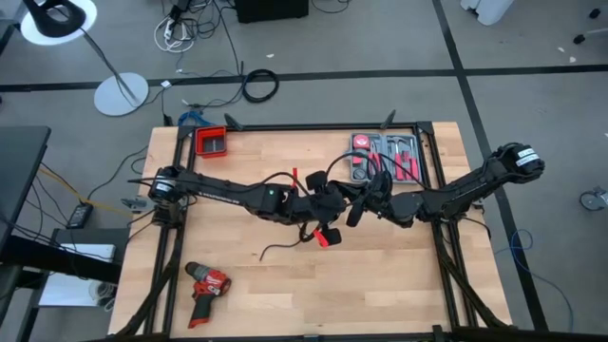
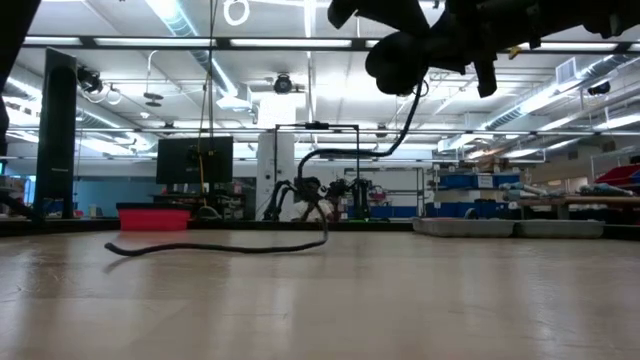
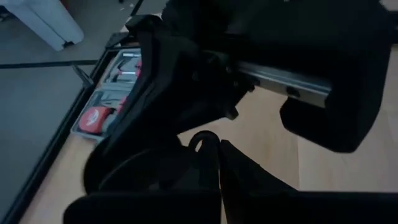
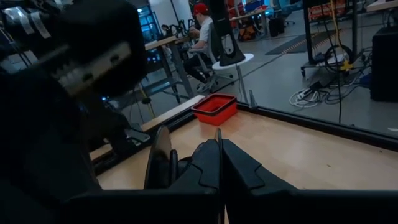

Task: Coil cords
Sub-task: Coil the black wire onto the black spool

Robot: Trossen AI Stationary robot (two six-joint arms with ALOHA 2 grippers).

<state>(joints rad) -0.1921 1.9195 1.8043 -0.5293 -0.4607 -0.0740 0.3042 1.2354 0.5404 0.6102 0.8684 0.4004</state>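
The thin black cord is lifted at the table's middle, where my two grippers meet. Its free tail [image 1: 285, 249] lies on the wood, seen in the low view as a long line [image 2: 220, 245] that rises toward the grippers. My left gripper [image 1: 338, 198] is shut, with a small loop of cord [image 3: 200, 138] at its fingertips. My right gripper [image 1: 354, 211] is shut too, and bends of cord [image 4: 163, 158] stand right beside its fingers. Each arm hides most of the other's gripper. My left gripper pinches the cord between its two shut fingers [image 3: 239, 163], slanting down from the table's left. A small loop [image 3: 200, 138] sticks out at the fingertips. The cord is lifted here and its tail trails down to the table. My right gripper comes level from the table's right, with bends of cord [image 4: 163, 158] against the side of its shut fingers [image 4: 208, 163]. Whether cord also runs between the fingers is hidden by the fingers themselves. The bends are held clear of the table.
A red drill [image 1: 204, 282] lies at the near left. A red bin [image 1: 212, 142] sits at the far left corner and an open tool case [image 1: 385, 157] at the far right. A thick black cable ring [image 1: 261, 85] lies on the floor beyond. A person sits in the room behind [image 4: 200, 28].
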